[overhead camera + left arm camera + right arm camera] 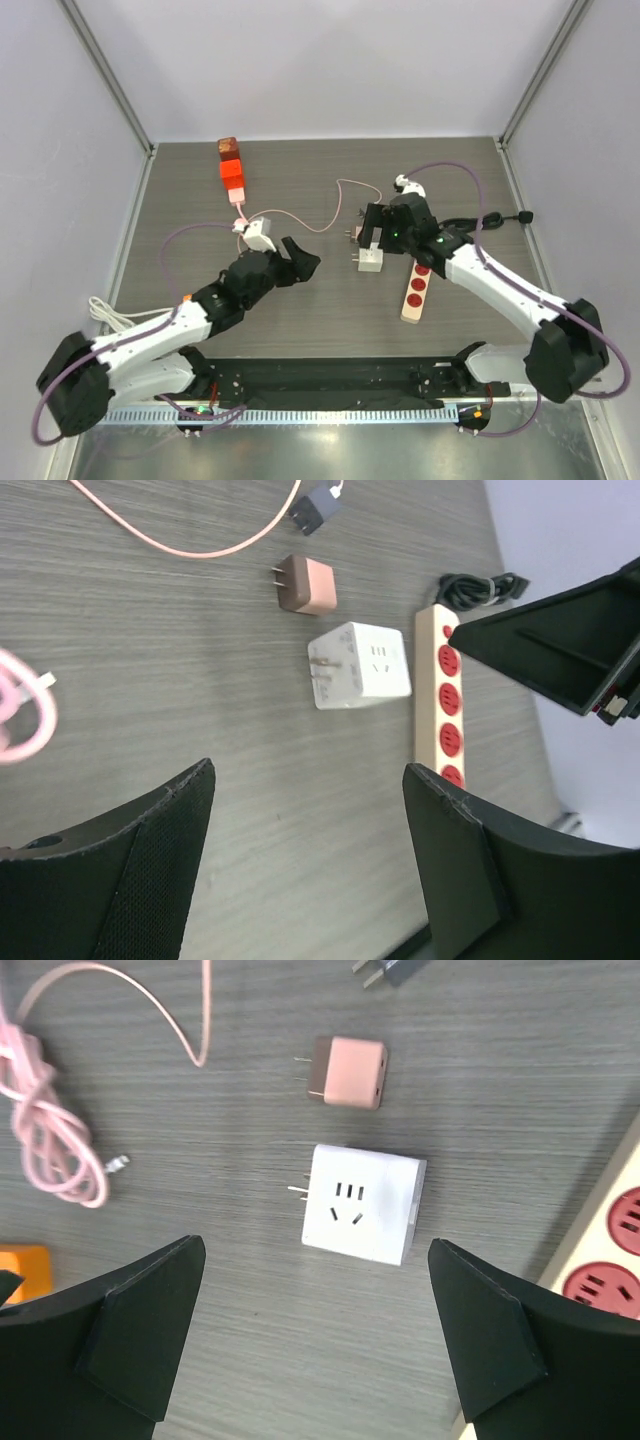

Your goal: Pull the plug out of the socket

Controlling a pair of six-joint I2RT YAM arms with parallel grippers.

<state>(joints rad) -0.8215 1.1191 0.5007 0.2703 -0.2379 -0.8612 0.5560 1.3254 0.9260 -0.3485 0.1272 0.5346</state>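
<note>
A white cube socket adapter (362, 1203) lies on the table with its prongs bare, beside the beige power strip with red outlets (610, 1245). A small pink plug (348, 1072) lies just beyond the cube, apart from it. My right gripper (315, 1245) is open and empty, hovering right above the cube (371, 262). My left gripper (310, 770) is open and empty, to the left of the cube (360, 665), the pink plug (305, 584) and the strip (445, 695). In the top view the left gripper (303, 260) and right gripper (373, 240) face each other.
A dark plug (315, 510) on a pink cable (200, 542) lies beyond the pink plug. A coiled pink cable (50, 1130) lies left. An orange block stack (231, 170) stands at the back. The strip's black cord (490, 220) runs right.
</note>
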